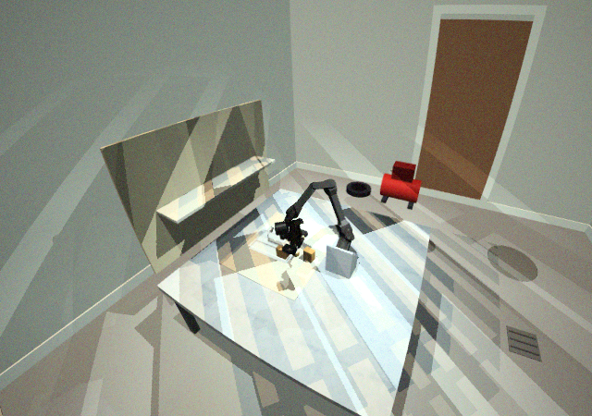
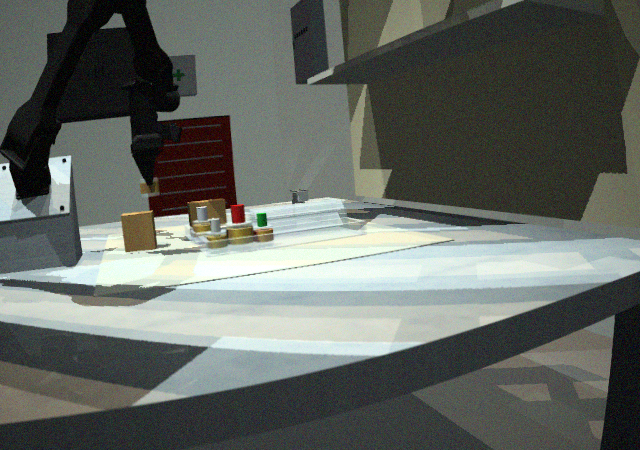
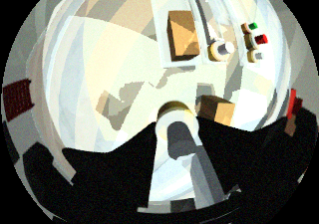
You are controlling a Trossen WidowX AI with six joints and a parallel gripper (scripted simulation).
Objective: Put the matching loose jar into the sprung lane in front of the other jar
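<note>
My gripper (image 1: 290,249) (image 2: 149,182) (image 3: 175,123) is shut on a small tan jar (image 2: 149,189) (image 3: 177,112) with a grey lid and holds it in the air above the pale mat (image 2: 310,251), left of the clear lane rack (image 2: 310,215). At the front of the rack stand two grey-lidded jars (image 2: 201,216) (image 2: 215,229) (image 3: 221,51) (image 3: 258,56), a red-lidded jar (image 2: 237,222) (image 3: 261,39) and a green-lidded jar (image 2: 262,225) (image 3: 253,27). I cannot tell which of them stands inside the sprung lane. A small grey pusher plate (image 2: 298,195) shows at the back of the rack.
One brown box stands on the mat near the held jar, another in a lane of the rack. The arm's grey base block (image 2: 36,228) (image 1: 340,261) is at the left. A wall shelf (image 2: 465,26) hangs over the table's far side.
</note>
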